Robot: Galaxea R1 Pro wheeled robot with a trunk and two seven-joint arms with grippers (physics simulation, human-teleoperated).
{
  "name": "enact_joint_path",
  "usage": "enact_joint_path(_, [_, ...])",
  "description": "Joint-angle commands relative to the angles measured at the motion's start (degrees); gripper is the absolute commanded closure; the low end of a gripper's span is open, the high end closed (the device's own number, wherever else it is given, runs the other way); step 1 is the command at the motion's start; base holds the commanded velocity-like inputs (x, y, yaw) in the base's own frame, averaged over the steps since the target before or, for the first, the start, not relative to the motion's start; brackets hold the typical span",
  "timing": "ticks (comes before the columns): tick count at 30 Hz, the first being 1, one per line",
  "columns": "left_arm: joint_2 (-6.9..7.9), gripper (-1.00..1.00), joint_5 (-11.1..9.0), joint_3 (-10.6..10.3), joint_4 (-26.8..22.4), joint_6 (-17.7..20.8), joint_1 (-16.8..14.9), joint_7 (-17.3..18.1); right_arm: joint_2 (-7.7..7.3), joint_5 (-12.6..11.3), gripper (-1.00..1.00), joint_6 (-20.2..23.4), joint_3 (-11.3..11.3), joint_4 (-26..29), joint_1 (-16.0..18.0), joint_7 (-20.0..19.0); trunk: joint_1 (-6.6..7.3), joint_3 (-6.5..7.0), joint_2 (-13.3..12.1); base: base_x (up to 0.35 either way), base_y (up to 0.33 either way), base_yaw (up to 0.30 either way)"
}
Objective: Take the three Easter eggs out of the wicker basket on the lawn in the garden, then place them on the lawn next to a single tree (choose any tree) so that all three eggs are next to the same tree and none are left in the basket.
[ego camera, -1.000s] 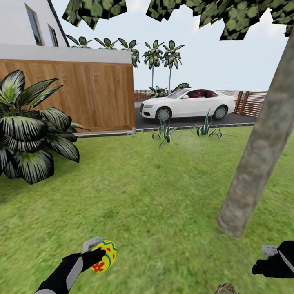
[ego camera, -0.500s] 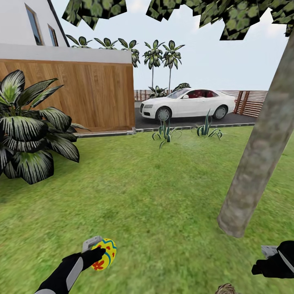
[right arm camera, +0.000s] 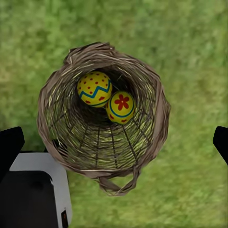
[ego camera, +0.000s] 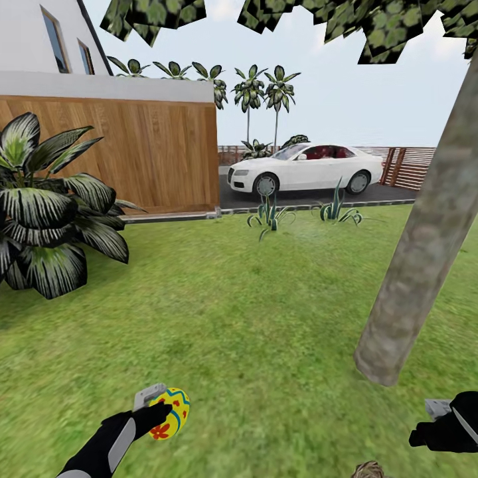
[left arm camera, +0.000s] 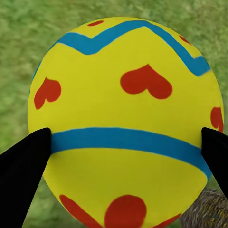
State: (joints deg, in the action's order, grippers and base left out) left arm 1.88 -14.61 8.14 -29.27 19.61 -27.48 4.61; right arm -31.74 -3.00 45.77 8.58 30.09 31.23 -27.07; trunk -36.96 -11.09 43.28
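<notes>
My left gripper [ego camera: 155, 406] is shut on a yellow Easter egg [ego camera: 172, 413] with red hearts and blue bands, held low over the lawn [ego camera: 252, 318]. In the left wrist view that egg [left arm camera: 126, 118] sits between the two black fingers [left arm camera: 23, 164]. My right gripper [ego camera: 430, 422] hangs open above the wicker basket [ego camera: 366, 470], whose top peeks in at the head view's lower edge. Seen from the right wrist, two more eggs [right arm camera: 95, 89] [right arm camera: 120, 107] lie inside the basket [right arm camera: 156, 118]. The tree [ego camera: 415, 265] has its grey-brown trunk rooted in the grass just beyond my right gripper.
A big striped-leaf plant [ego camera: 46, 212] spreads at the left. Behind it run a wooden fence [ego camera: 146, 156] and a white house [ego camera: 40, 40]. A white car [ego camera: 305, 169] is parked past the lawn's far edge, with small spiky plants [ego camera: 269, 218] in front of it.
</notes>
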Motion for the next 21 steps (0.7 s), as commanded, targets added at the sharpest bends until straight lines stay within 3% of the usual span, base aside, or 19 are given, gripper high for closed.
enact_joint_path(1, [-0.02, 1.00, -0.24, 0.34, -0.08, 0.43, -0.03, 0.22, -0.06, -0.25, -1.00, 0.21, 0.43, 0.06, 0.05, 0.00, -0.24, -0.28, 0.49, 0.000, 0.000, 0.000])
enact_joint_path(21, [0.06, 1.00, -0.15, 0.39, -0.07, 0.52, -0.03, 0.22, 0.61, -0.17, -1.00, 0.19, 0.48, 0.06, 0.05, 0.00, -4.63, -3.87, 8.51, 0.000, 0.000, 0.000])
